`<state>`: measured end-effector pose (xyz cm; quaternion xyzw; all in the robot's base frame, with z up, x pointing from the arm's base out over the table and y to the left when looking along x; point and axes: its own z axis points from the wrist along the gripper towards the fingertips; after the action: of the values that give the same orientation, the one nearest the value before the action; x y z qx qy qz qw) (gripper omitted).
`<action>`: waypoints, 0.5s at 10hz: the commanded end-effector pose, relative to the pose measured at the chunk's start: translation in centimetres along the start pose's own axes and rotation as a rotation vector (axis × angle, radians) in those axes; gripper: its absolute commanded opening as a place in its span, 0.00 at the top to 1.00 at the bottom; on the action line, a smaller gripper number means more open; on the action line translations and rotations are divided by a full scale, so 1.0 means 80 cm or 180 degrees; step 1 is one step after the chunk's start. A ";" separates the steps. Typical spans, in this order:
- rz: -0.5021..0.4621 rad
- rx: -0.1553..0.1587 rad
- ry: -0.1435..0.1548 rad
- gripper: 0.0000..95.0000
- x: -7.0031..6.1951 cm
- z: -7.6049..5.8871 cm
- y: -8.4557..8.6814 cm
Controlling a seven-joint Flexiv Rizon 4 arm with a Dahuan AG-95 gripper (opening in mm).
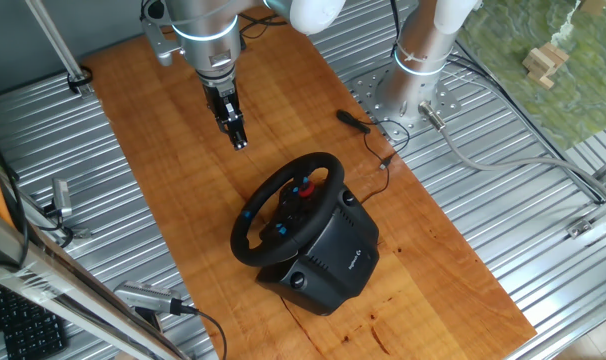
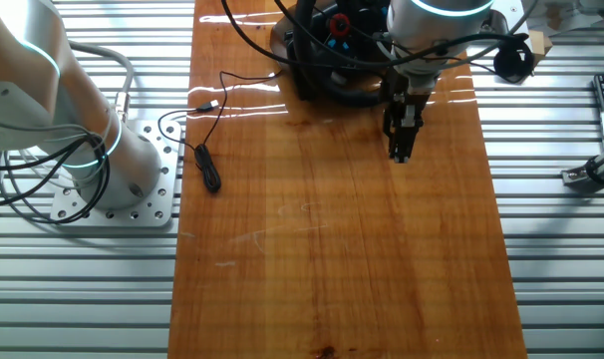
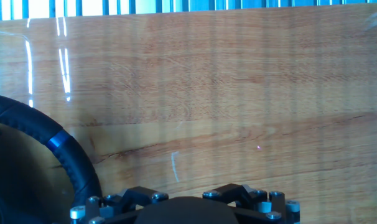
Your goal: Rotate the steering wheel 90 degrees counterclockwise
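Note:
The steering wheel is a black round rim with spokes and red and blue buttons on its hub, tilted up on its base near the middle of the wooden board. It also shows at the top edge of the other fixed view. In the hand view a piece of its rim with a blue stripe is at the lower left. My gripper hangs point-down over bare board, up and left of the wheel, apart from it. Its fingers are open and empty, as also seen in the other fixed view.
The bulky black base housing sits under the wheel. A thin black cable with a plug lies on the board near the arm's metal mount. Ribbed metal tabletop surrounds the board.

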<state>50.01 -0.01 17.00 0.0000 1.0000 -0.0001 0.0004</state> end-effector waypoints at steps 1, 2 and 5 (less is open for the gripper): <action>0.0000 -0.0001 0.0002 0.00 0.000 0.000 0.000; -0.0243 0.0090 0.0103 1.00 0.000 0.000 0.000; -0.0243 0.0099 0.0112 1.00 0.001 -0.002 0.001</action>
<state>50.01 0.08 17.14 -0.0333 0.9992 -0.0131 -0.0150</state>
